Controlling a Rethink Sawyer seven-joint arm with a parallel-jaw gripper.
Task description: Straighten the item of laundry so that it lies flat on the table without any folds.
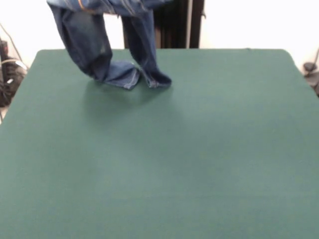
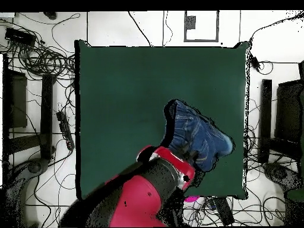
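Jeans (image 1: pixel 107 45) are hanging at upper left of the front view, waistband running off the top edge, leg cuffs just touching the table (image 1: pixel 199 149). Flattening is not yet done; laying out and smoothing are remaining. Overhead, the arm (image 2: pixel 148 190) is covering the lower centre beside the bunched denim. Gripper's fingers are closed on the jeans.

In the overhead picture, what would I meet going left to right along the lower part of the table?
Bare green table → red and black arm → jeans, bunched and lifted rather than flat → strip of bare table by its right edge. The end effector's fingertips are hidden.
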